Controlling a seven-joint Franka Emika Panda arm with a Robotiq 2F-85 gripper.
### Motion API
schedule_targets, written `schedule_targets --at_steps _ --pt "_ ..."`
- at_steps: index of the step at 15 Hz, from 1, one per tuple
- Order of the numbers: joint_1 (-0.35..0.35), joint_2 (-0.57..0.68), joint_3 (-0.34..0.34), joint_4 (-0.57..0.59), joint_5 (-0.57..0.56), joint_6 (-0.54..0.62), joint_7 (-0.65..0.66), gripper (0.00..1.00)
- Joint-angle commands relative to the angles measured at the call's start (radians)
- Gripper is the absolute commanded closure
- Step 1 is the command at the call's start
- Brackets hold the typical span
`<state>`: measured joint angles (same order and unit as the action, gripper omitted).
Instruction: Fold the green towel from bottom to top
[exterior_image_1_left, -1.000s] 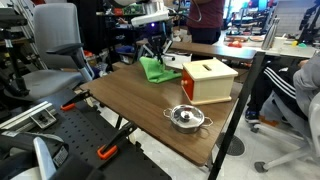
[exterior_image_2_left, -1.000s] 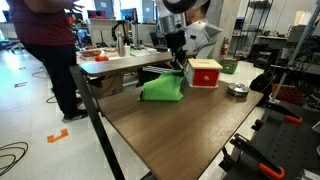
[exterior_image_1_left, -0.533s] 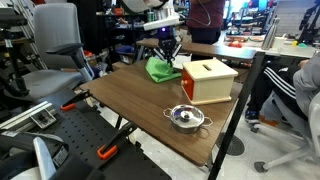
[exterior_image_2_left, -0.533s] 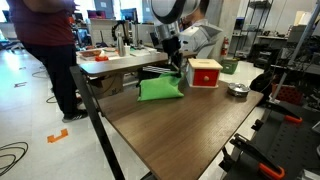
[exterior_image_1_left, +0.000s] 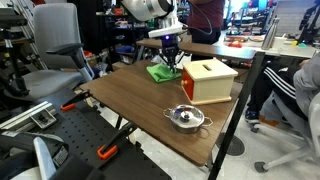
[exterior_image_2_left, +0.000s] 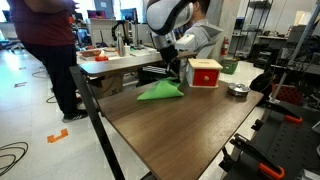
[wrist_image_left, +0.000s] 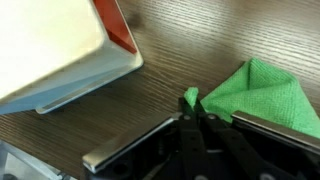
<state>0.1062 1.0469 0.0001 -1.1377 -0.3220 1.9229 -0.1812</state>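
The green towel (exterior_image_1_left: 161, 73) lies bunched on the brown table near its far edge, beside the red and cream box (exterior_image_1_left: 208, 79). It also shows in an exterior view (exterior_image_2_left: 160, 91) and in the wrist view (wrist_image_left: 270, 95). My gripper (exterior_image_1_left: 170, 63) hangs over the towel's edge next to the box, also in an exterior view (exterior_image_2_left: 172, 73). In the wrist view my gripper (wrist_image_left: 193, 103) is shut on a pinched corner of the green towel, just above the tabletop.
A metal pot (exterior_image_1_left: 186, 118) sits on the table toward the near edge, also in an exterior view (exterior_image_2_left: 237, 90). The box (exterior_image_2_left: 205, 72) stands close beside my gripper. A person (exterior_image_2_left: 45, 50) stands by the table. Chairs and desks surround it.
My gripper has carried the towel corner toward the box and lowered it. The towel, lifted into a mound before, now lies flatter on the table.
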Motion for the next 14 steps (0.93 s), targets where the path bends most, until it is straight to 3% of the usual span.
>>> schedule_targets --at_steps 1,10,14 --pt "0.011 0.015 -0.001 0.032 0.008 -0.014 -0.029 0.69" --pt "0.028 -0.172 0.003 -0.147 0.003 0.117 -0.001 0.04" --pt "0.012 -0.324 0.011 -0.336 0.003 0.259 0.008 0.0"
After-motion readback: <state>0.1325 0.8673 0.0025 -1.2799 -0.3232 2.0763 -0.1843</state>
